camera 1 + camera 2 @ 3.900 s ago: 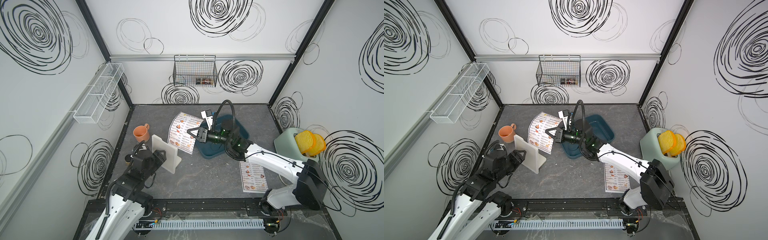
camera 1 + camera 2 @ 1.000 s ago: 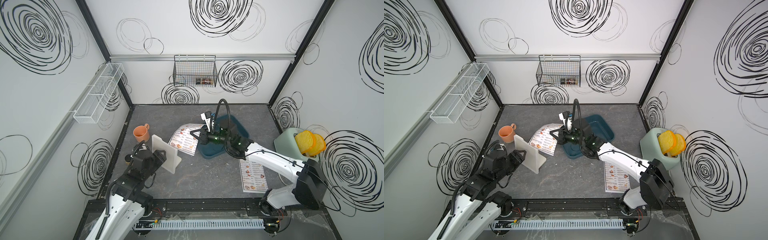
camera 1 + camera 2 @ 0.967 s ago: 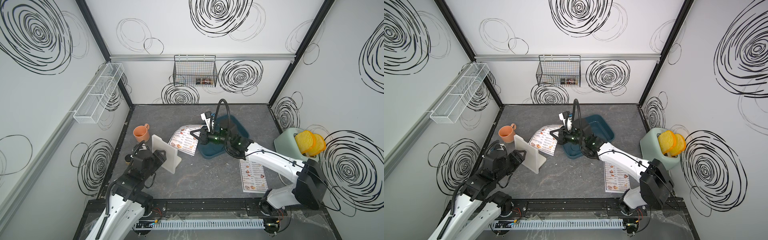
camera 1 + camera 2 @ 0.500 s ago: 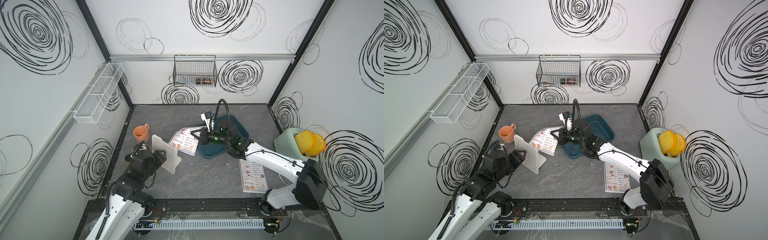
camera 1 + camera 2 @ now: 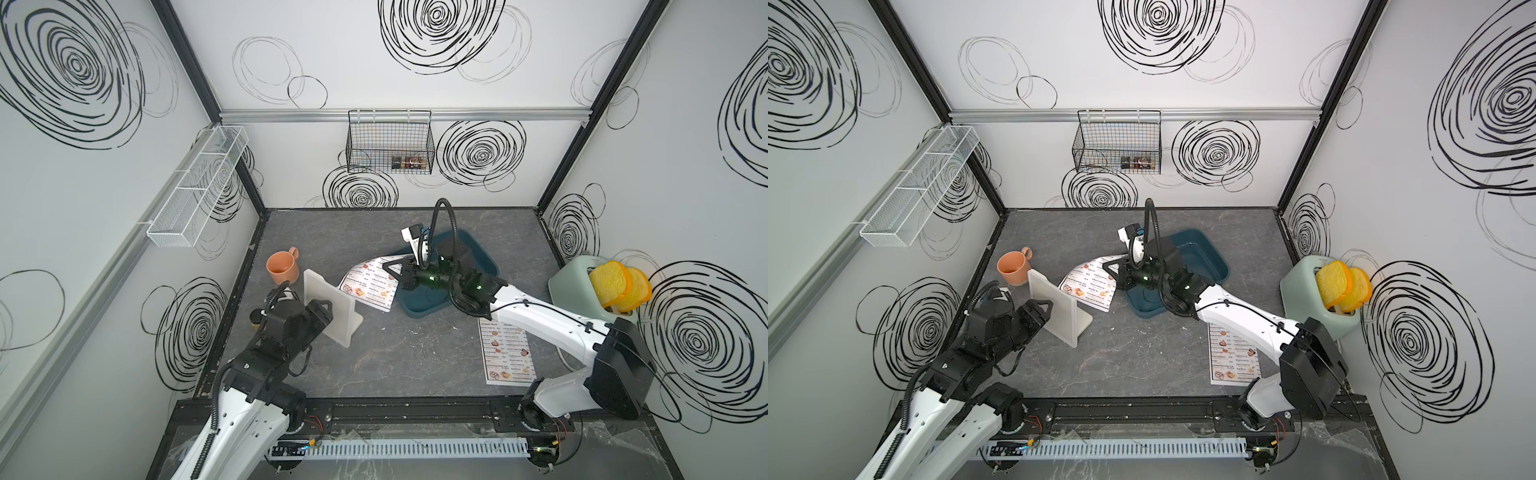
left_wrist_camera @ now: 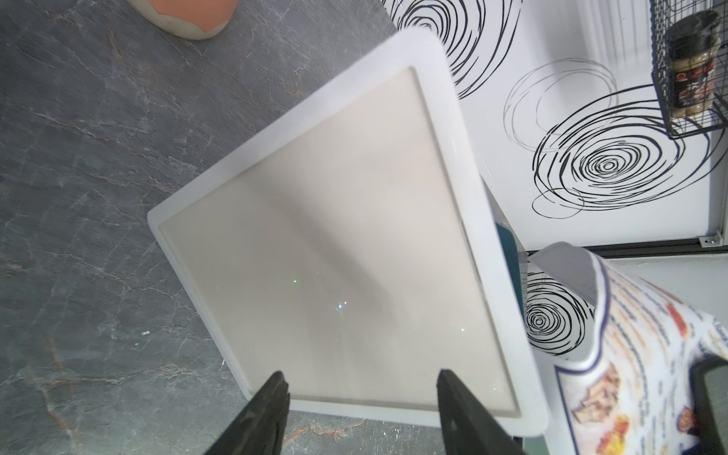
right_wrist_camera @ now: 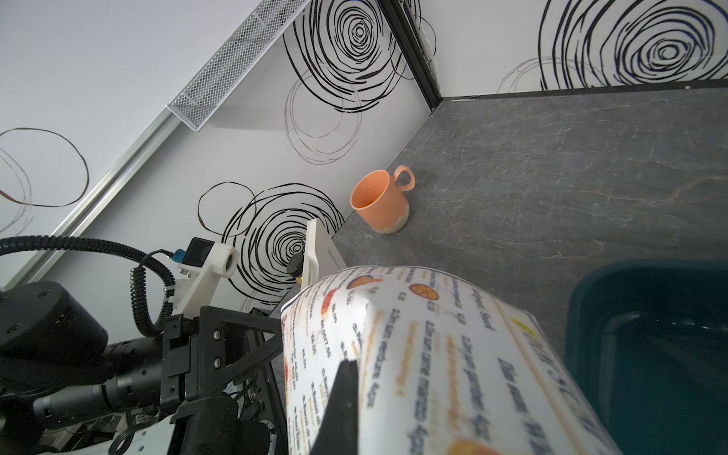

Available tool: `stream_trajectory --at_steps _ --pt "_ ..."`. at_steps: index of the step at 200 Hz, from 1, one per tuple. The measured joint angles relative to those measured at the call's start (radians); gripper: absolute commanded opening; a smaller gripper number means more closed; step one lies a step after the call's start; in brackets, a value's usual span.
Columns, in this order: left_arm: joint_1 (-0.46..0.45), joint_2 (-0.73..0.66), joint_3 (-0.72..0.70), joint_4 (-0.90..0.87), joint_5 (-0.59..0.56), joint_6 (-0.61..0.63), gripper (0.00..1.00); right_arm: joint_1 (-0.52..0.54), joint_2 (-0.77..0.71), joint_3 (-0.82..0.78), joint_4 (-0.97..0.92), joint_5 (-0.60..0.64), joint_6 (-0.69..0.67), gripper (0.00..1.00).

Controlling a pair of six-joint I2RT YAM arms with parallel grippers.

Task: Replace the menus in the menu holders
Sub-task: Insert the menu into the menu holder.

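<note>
1. The right gripper [image 5: 390, 274] is clenched on the side edge of a white, rectangular, laminated "DIM SUM INN" menu [image 5: 368, 286]. The sheet sags in a bend. Its low edge hangs clear of the grey stone-patterned table [image 5: 395, 353] just beside the white plastic upright menu holder [image 5: 328, 305]. Its raised part lifts over the rim of the teal plastic tray [image 5: 482, 259].
2. The left gripper [image 6: 360, 388] has its fingers spread with nothing between them, close behind the holder's plain back. I cannot tell whether it touches the holder.
3. A second menu [image 5: 505, 353] of the same kind lies flat on the table, well apart, beside the right arm.
4. The step in hand looks like feeding the held sheet into the frame.
   - Flatten the bend first.
   - Square the leading edge with the frame's opening.
   - Slide the sheet along the panel rather than pushing against it.
   - The light stand may skid or tip, so the left gripper should brace it.
   - The frames do not show where the slot opens.
5. The held sheet is printed face up. Its long axis seems to run from the front towards the back wall, with the heading end raised at the back. The holder stands upright, one broad face towards the left gripper and its foot pointing away from it.
</note>
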Motion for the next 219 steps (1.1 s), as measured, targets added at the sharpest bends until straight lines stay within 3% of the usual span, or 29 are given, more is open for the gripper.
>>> stream_trajectory --at_steps 124,219 --pt "0.000 0.000 0.000 0.000 0.000 0.004 0.65 0.022 0.004 0.021 -0.010 0.007 -0.041 0.00" --pt "0.001 -0.016 0.001 -0.045 -0.027 -0.001 0.62 0.048 0.143 0.139 0.048 -0.059 -0.110 0.00"
